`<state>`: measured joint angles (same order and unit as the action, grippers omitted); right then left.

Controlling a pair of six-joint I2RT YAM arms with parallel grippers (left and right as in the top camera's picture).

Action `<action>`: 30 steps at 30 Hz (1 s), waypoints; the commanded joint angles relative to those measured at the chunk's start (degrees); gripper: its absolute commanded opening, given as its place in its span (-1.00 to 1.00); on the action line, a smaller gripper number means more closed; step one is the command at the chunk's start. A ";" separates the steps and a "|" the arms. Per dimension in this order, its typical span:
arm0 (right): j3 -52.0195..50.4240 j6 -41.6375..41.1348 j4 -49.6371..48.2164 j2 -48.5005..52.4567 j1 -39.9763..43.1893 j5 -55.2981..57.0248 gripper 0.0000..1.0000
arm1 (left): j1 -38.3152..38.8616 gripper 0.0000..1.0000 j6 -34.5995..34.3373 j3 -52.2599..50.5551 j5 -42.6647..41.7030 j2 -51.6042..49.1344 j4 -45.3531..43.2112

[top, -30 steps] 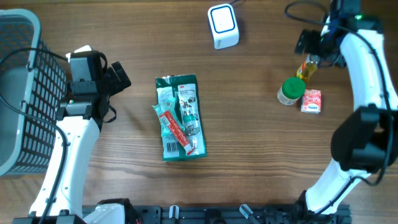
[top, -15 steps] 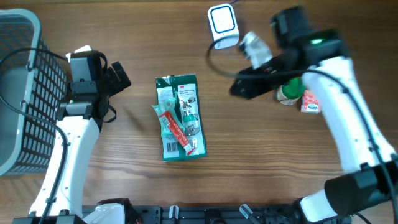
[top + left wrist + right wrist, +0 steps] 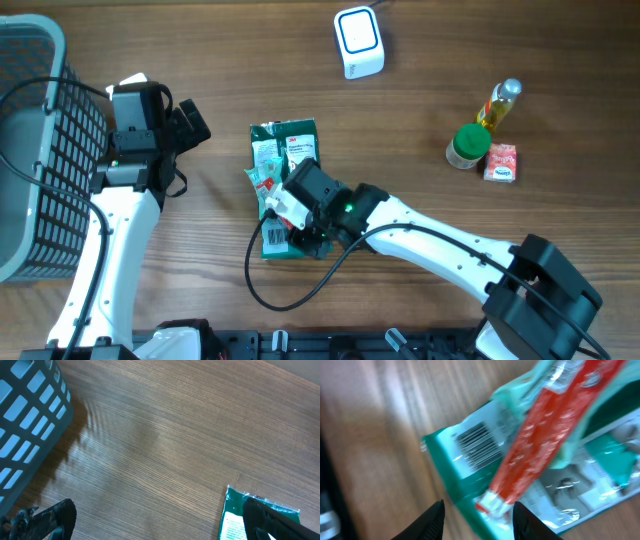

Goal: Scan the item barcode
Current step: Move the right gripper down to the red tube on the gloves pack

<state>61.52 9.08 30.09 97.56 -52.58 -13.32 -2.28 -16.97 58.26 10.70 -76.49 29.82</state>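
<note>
The right fingers (image 3: 434, 521) are standing partly apart, straddling the end of the red tube (image 3: 545, 425) that is lying on the packet (image 3: 450, 475). They are not gripping anything that I can see, though the close view is blurring. The barcode (image 3: 477, 444) is facing up just beyond them. The packet is lying flat in the middle of the worktop (image 3: 420, 170), and the scanner (image 3: 358, 40) is sitting well apart at the far edge. The left fingers (image 3: 52, 516) are hanging wide apart and empty near the basket (image 3: 30, 150).

I am judging the task as only just starting: the reach is done, but the packet is not yet lifted, and carrying it to the scanner and showing the barcode is all still to come.

A second ago the right arm was over by the bottle (image 3: 498, 103) with its fingers wide. Since then it has swung across and is now coming down on the packet with its fingers narrowing. The packet and the left arm are not moving.
</note>
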 commanded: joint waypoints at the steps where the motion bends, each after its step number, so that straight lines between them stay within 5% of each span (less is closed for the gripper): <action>1: -1.60 -0.70 -1.70 0.68 -0.07 4.52 -0.05 | -0.24 1.00 0.72 0.52 0.52 0.26 -0.15; 22: -2.40 -0.04 -5.64 7.93 -0.07 4.35 -0.28 | -0.24 1.00 0.72 0.52 0.52 0.26 -0.15; 30: -0.44 -0.02 -4.09 3.41 -0.07 4.52 0.00 | -0.24 1.00 0.72 0.52 0.52 0.26 -0.15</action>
<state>59.40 8.97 25.32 103.96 -52.58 -9.74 -2.28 -16.95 58.26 10.70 -76.49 29.82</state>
